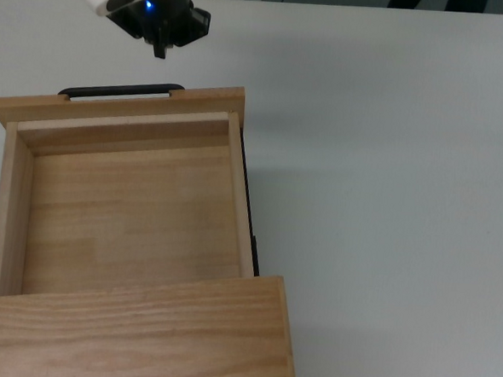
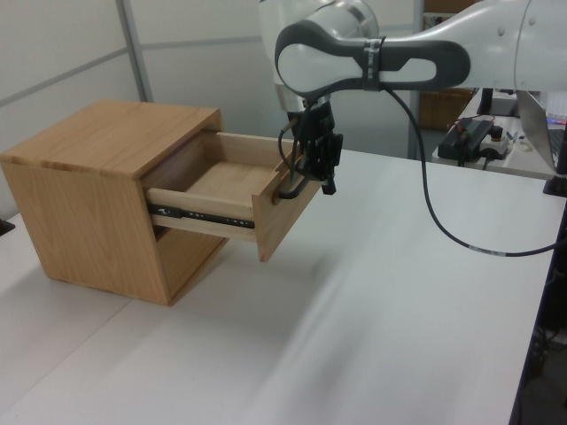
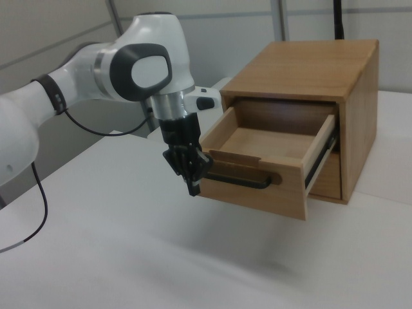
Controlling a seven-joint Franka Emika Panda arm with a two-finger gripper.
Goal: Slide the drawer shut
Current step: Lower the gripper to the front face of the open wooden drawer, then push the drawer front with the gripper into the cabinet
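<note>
Now the drawer (image 1: pixel 131 207) stands pulled well out of the cabinet (image 2: pixel 97 190), which sits on a white desk (image 1: pixel 387 205). Its tray is empty, and the black slide rail (image 2: pixel 199 215) shows along its side in the left view. The front panel (image 3: pixel 254 190) carries a thin black bar handle (image 1: pixel 121 90); in the top view the handle runs along the panel's upper edge, and in the right view it lies across the panel's face.

The gripper (image 3: pixel 193 175) hangs from the white arm (image 2: pixel 381 57) right at the front of the drawer, pointing down. In the right view it sits at the right view's left end of the handle, overlapping the panel's corner; in the left view it is level with the handle, at the panel's far end. In the top view it appears just above the handle, with a blue light glowing on its body. Whether it touches the handle or panel I cannot tell. The fingers look close together, with no gap seen between them, and they are fully closed.

A black cable (image 2: pixel 443 221) loops from the arm across the left view's right side.
</note>
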